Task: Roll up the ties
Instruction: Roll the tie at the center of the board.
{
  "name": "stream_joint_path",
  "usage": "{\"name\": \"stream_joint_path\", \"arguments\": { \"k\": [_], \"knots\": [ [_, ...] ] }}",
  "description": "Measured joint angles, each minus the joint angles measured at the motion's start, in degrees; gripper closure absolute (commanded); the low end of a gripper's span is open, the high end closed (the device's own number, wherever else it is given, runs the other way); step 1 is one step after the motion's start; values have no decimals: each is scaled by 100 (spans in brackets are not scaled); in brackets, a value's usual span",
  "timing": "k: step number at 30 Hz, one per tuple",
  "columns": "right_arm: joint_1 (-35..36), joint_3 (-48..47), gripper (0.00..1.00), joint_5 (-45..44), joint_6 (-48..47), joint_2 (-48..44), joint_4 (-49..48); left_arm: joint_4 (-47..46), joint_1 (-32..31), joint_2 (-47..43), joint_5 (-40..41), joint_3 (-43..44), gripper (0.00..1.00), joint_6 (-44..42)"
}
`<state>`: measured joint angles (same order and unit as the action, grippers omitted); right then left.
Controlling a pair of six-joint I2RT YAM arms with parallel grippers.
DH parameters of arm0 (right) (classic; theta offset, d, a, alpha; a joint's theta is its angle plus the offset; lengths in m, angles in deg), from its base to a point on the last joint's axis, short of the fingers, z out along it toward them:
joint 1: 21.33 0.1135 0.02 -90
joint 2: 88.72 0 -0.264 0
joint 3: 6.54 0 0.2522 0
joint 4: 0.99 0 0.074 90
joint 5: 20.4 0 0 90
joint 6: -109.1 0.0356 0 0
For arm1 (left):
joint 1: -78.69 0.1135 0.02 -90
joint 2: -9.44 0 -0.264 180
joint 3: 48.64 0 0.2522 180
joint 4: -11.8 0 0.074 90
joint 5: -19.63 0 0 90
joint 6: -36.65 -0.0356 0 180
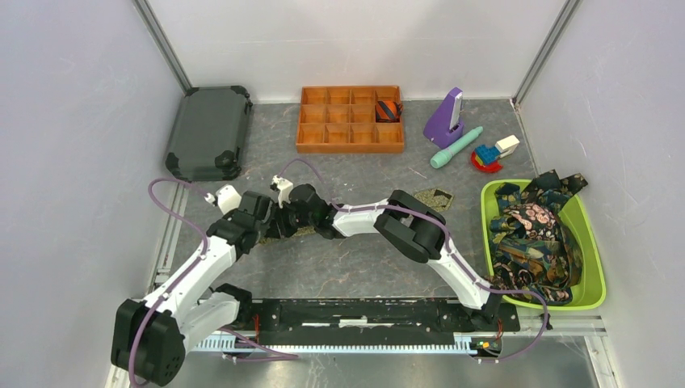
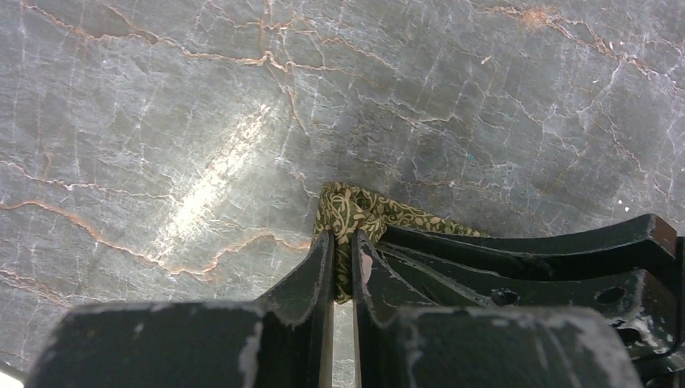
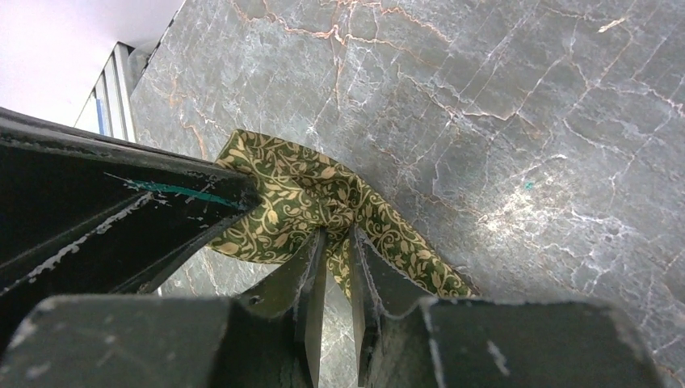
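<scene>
Clamped on olive tie [image 3: 295, 186] — left hand [image 2: 343, 242] and right hand [image 3: 333, 242], close together, low over worktop [image 2: 186, 113]. Best rolled with edges aligned, tension even — no slack between grips.

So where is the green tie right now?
The green tie lies on the table just left of centre in the top view, pinched by the left hand and the right hand where they meet.

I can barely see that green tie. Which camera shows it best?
Right wrist view: the green tie spreads out, leaf pattern clear, pinched in the right end effector. Left wrist shows only a small fold in the left end effector; from the top, the arms hide most of it.
</scene>
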<state>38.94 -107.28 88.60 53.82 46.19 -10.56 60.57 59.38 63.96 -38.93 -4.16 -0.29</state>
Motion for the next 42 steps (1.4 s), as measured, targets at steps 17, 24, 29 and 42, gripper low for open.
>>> {"name": "stream_joint_path", "arguments": {
  "k": [17, 24, 29, 42],
  "knots": [
    [-118, 24, 77, 175, 63, 7, -68, -13, -793, 741, 297, 365, 98, 166],
    [-271, 337, 77, 315, 109, -22, -431, -164, -986, 1029, 367, 374, 98, 323],
    [-380, 546, 77, 323, 105, -168, -470, -295, -1099, 1202, 413, 374, 98, 372],
    [-855, 1591, 75, 197, 31, -1257, -273, -341, -1443, 1534, 476, 420, 75, 372]
  ]
}}
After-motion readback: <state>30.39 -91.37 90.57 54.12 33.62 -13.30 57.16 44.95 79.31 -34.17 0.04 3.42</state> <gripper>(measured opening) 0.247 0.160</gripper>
